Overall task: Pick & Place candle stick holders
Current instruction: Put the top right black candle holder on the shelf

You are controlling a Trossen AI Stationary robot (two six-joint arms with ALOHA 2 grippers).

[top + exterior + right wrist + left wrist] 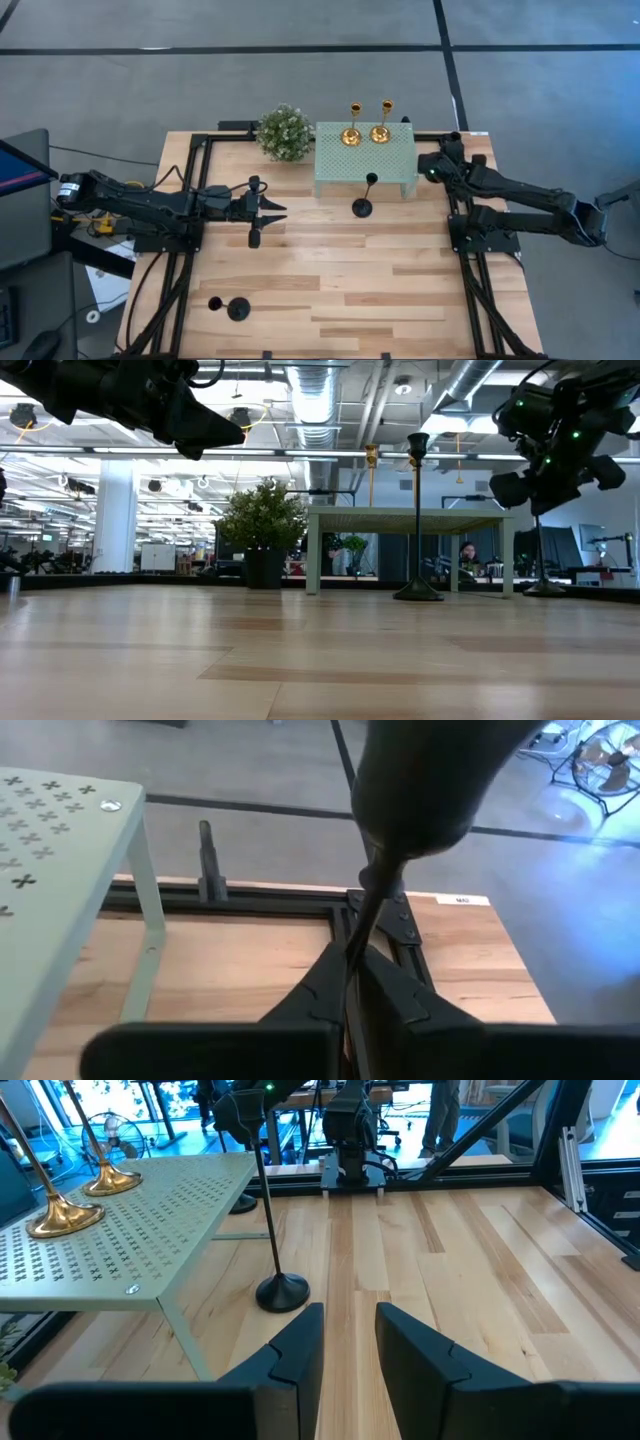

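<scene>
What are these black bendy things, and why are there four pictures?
They are two robot arms at a wooden table. One picture looks down from above, one looks along the tabletop, and two come from cameras on the arms' wrists. Two shiny gold candle stick holders stand on the mint-green perforated metal stand, beside a leafy green plant ball. One tall thin black candle stick holder stands before the stand; another is farther off on the left arm's side. The right arm, jaws shut, pinches a third black holder's stem. The left arm waits, jaws open, holding nothing.
</scene>
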